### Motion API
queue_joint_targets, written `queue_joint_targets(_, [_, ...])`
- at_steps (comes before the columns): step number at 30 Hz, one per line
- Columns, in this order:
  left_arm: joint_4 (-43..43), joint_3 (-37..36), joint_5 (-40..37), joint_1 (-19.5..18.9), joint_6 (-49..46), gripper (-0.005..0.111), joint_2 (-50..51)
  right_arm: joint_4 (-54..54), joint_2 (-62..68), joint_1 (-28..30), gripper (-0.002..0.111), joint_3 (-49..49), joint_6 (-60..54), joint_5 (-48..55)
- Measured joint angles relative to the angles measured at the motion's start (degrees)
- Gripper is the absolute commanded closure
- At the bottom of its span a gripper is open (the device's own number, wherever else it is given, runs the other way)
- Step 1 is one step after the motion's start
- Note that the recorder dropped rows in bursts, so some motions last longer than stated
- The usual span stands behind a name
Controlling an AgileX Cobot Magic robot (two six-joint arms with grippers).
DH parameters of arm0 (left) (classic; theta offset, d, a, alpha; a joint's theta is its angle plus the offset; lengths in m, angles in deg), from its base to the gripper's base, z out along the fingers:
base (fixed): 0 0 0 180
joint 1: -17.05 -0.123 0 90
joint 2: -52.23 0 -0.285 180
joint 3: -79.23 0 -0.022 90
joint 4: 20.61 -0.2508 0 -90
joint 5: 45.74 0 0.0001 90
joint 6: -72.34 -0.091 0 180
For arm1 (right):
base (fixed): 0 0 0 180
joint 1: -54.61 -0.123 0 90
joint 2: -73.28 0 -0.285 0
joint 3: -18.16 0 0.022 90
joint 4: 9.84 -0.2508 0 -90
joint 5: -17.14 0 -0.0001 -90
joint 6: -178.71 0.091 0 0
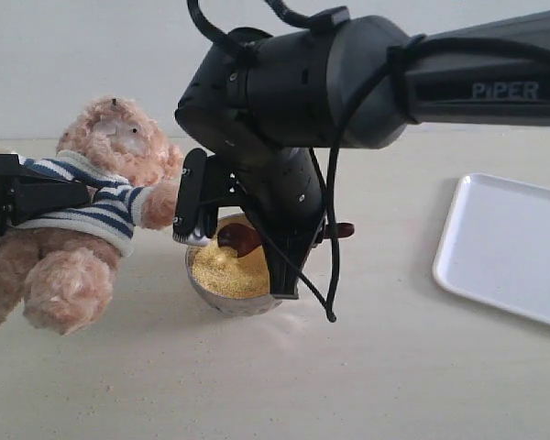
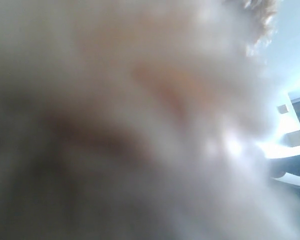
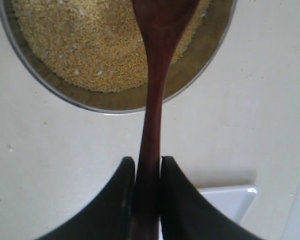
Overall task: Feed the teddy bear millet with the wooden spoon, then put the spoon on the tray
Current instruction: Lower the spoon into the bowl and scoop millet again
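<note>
The right gripper [image 3: 148, 167] is nearly closed, its two dark fingers [image 3: 117, 200] pinching the slim handle of the spoon [image 3: 152, 100] with no gap showing on either side. The spoon's oval head reaches over the rim of the bowl [image 3: 110, 102] and sits on or just above the millet [image 3: 90, 45]; I cannot tell whether it is dug in. The bowl stands on the table [image 1: 394, 367], just beside the bear [image 1: 110, 174], and the tray [image 1: 504, 247] lies well apart on the right.

The left gripper [image 1: 50, 194] looks clamped around the bear's striped middle, holding it tilted with its face toward the bowl. The left wrist view shows mostly blurred fur, so the jaws themselves are hidden there.

The spoon is probably light, stiff and smooth, so a grip this far back on the handle could let it twist or slide if the head is pushed hard into the grain. Holding it nearer the middle would steady it. The millet is loose and fine and will likely spill at any tilt, so the head has to stay level on the way to the muzzle. The bear is soft and will give under pressure, so the torso is a fair place to hold it
</note>
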Motion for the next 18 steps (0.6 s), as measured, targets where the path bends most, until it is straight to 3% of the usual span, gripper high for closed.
queue_joint_targets(18, [0.0, -0.14, 0.0, 0.0, -0.27, 0.102, 0.0, -0.8, -1.2, 0.0, 0.109, 0.0, 1.16, -0.62])
